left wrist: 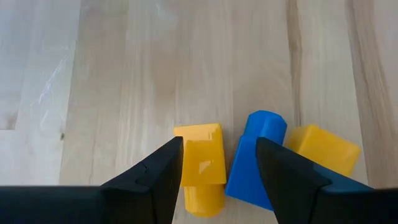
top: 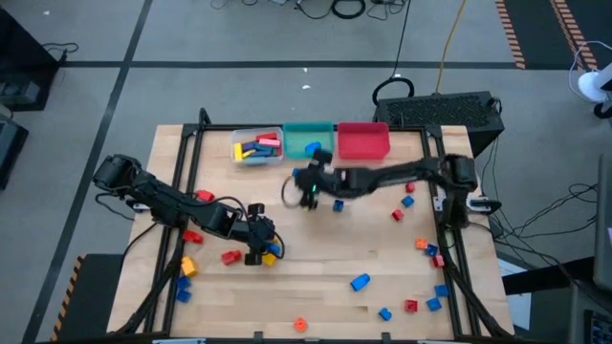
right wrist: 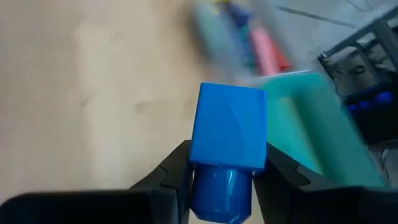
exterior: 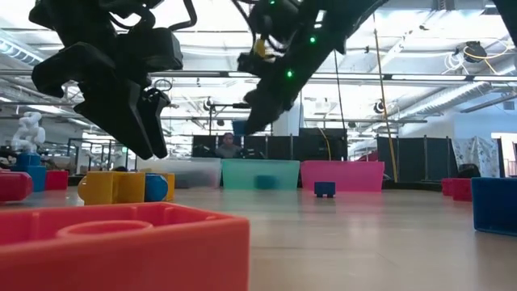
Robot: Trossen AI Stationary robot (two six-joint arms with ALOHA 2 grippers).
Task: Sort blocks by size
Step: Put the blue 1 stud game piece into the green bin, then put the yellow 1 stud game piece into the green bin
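While the right gripper [right wrist: 221,171] held a blue brick [right wrist: 228,137] pinched between its two fingers, it hung above the table just short of the teal bin [top: 308,137], the middle of three bins at the far edge. The brick's studded end pointed back toward the wrist, and its flat end faced out toward the bins. The teal bin lay ahead of the brick and a little to one side, so the coming move was judged to be a short carry forward over the teal rim. The clear bin [top: 254,145] already held several long bars, and the red bin [top: 362,139] stood on the other side of the teal one.

The left gripper [left wrist: 219,163] was down near the table with its fingers spread apart and empty. A yellow brick [left wrist: 202,162] lay between them, its long axis running along the fingers toward the wrist. A second blue brick [left wrist: 254,158] touched it and lay partly under one finger, with another yellow brick [left wrist: 323,149] beyond. The close neighbour was judged a risk for a clean grasp.

Other blocks lay scattered over the near and right parts of the table [top: 335,258]. No brand, label or writing could be read.
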